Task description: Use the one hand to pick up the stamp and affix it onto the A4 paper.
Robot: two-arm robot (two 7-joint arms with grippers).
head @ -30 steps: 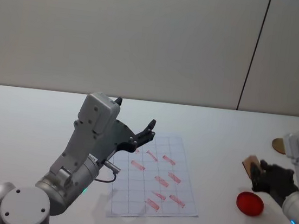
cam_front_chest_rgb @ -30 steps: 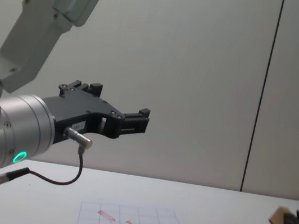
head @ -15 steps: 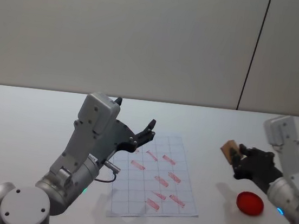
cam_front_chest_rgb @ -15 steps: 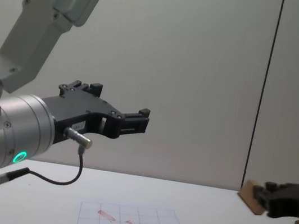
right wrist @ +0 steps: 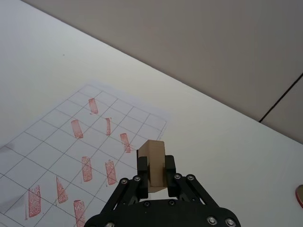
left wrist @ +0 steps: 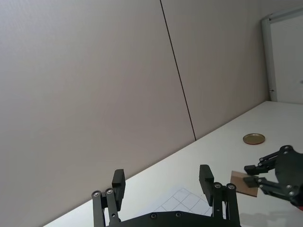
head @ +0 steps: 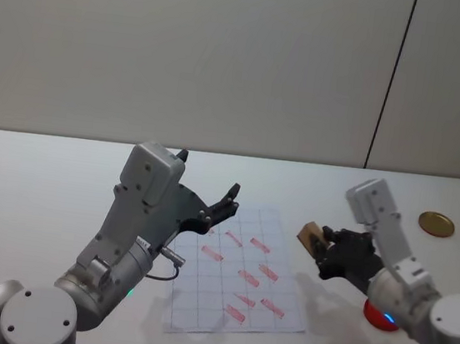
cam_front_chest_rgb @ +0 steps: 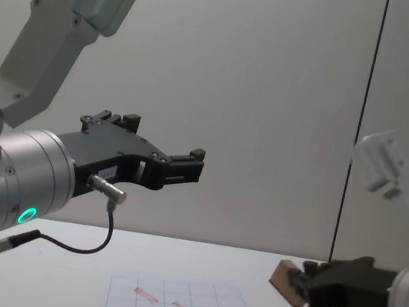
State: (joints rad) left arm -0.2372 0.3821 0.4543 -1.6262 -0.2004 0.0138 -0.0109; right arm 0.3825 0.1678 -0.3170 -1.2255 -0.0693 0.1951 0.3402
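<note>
The stamp [head: 312, 236], a small light-brown wooden block, is held in the air in my right gripper [head: 322, 243], just right of the A4 paper's right edge. In the right wrist view the stamp [right wrist: 153, 164] sits clamped between the black fingers above the sheet. The A4 paper [head: 238, 274] lies flat on the table, a white gridded sheet with several reddish oblong marks. The chest view shows the stamp [cam_front_chest_rgb: 287, 282] at the tip of the right gripper [cam_front_chest_rgb: 300, 285]. My left gripper [head: 224, 205] hovers open and empty over the paper's near-left part, raised high.
A red round pad [head: 380, 315] lies on the table right of the paper, partly behind my right arm. A golden-brown disc [head: 436, 223] rests farther back on the right. The white table [head: 43, 191] spreads wide to the left.
My right gripper has carried the stamp leftward, from near the red pad to the paper's right edge. The left arm has not moved.
</note>
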